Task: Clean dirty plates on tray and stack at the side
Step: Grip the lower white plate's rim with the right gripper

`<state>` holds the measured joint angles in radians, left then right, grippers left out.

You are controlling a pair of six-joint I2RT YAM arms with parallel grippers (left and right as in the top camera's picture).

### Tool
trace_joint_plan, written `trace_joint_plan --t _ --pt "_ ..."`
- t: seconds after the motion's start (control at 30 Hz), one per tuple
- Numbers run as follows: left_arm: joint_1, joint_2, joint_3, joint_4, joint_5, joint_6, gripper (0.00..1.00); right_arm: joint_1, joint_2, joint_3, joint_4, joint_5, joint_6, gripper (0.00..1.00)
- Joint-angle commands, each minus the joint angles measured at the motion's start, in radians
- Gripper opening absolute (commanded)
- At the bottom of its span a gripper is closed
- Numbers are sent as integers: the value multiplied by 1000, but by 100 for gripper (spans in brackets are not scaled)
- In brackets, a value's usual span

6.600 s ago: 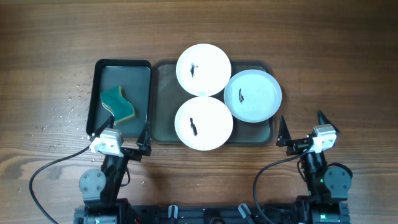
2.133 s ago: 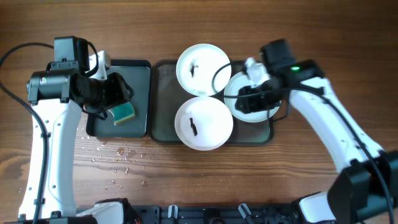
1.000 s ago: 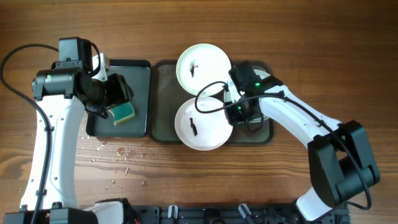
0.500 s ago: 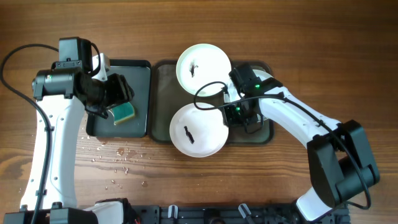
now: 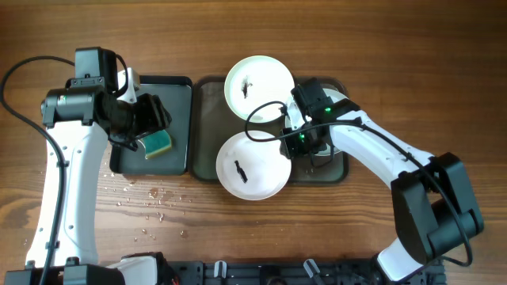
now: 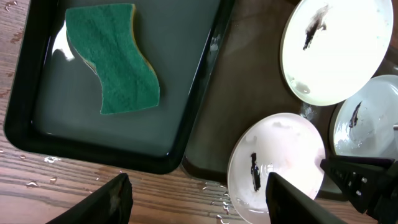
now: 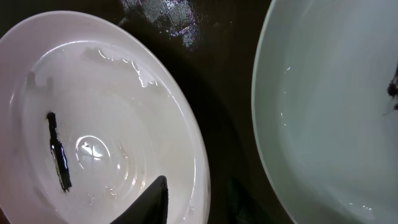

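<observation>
- One left end effector (image 6: 199, 190), released: fingers spread wide with nothing between them, hanging over the black tray (image 5: 179, 99).
- One black tray, left of centre, its right rim hard against the tray (image 5: 207, 119). One green sponge (image 6: 115, 59) lies flat in it, toward the far left corner in the wrist view.
- Water droplets (image 5: 154, 202) scattered on the desk (image 5: 95, 32) in front of the black tray.
- One grey-green tray, centre. Three plates, each with a dark smudge.
- Far plate (image 5: 259, 87): overhangs the tray's back rim.
- Near plate (image 5: 252, 165): sticks out over the tray's front rim onto the desk.
- Right plate (image 6: 364, 127): inside the tray's right end, mostly under the right arm from overhead.
- One right end effector (image 7: 199, 202): jaws a little apart, astride the near plate's right rim, with a gap on the inner side; not pinching.
- Bare wood shows behind both trays and to the right.
</observation>
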<state>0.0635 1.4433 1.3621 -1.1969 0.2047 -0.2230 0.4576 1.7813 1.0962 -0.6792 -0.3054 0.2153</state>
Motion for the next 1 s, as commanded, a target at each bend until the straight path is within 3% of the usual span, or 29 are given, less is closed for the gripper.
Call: trace_joint_plan --t 0.0,0.57,0.7,0.97 --pt "-5 10 -10 3 -16 -3 66 4 16 -10 3 16 -25 25" --pt "-5 10 -10 3 -16 -3 66 21 59 -10 2 17 -29 15" --pt "-5 10 -10 3 -16 -3 66 21 61 -10 8 17 -24 4" --pt "-5 10 -10 3 -16 -3 66 16 31 -2 31 87 112 4"
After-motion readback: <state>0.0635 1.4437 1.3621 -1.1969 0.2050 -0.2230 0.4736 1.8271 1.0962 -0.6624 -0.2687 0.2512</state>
